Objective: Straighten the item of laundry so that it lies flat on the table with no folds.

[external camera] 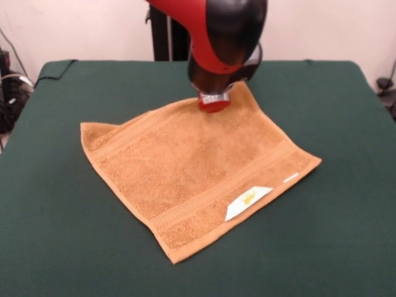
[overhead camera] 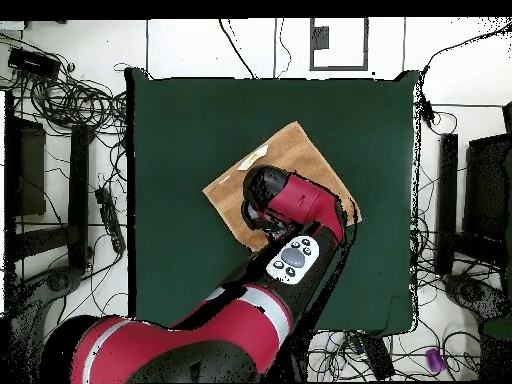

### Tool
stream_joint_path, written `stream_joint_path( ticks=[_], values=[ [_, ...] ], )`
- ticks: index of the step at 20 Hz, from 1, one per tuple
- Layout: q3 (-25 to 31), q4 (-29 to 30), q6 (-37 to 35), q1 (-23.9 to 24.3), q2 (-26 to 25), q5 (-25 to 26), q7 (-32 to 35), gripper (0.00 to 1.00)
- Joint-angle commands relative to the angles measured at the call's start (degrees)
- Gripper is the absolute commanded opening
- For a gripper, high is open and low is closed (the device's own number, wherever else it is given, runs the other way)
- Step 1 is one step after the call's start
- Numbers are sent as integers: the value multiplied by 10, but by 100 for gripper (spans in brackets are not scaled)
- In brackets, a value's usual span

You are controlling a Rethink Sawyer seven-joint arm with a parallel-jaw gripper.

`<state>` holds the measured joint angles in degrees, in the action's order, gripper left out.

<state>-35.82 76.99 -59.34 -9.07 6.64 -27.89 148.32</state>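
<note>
An orange-tan towel [external camera: 198, 170] lies spread on the green table [external camera: 55, 204], turned like a diamond, roughly in the table's middle. It looks mostly flat. Woven bands run parallel to two opposite edges. In the front view, the towel's left corner, well off to the side of the claw, shows a slight ripple and a lifted edge.

A white label [external camera: 247, 202] with a yellow mark sits at the towel's edge on the camera side, well away from the claw and across the cloth from it. A second, smaller white tag [external camera: 291, 177] lies on the same edge, just along from the label.

The claw [external camera: 214, 103] points down at the towel's far corner, the one nearest the robot's pedestal. Its red tip appears to touch or press the cloth there, though the contact is hard to confirm. The bulky red and black arm [external camera: 223, 31] hides the tip in the overhead view; the claw is set fully closed, but I cannot tell whether it grips the cloth.

In the overhead view, the arm [overhead camera: 290, 205] reaches from the base and covers much of the towel [overhead camera: 295, 150]. Cables and equipment surround the table [overhead camera: 200, 120] on the floor.
</note>
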Motion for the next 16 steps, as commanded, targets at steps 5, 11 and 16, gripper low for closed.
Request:
stream_joint_path(
  ticks=[5,11,16],
  values=[
    [-2,-77,-154,-22,12,-1,191,0],
    [-1,-127,-173,-8,0,-16,200,0],
    [20,-154,-144,22,-18,-24,168,0]
  ],
)
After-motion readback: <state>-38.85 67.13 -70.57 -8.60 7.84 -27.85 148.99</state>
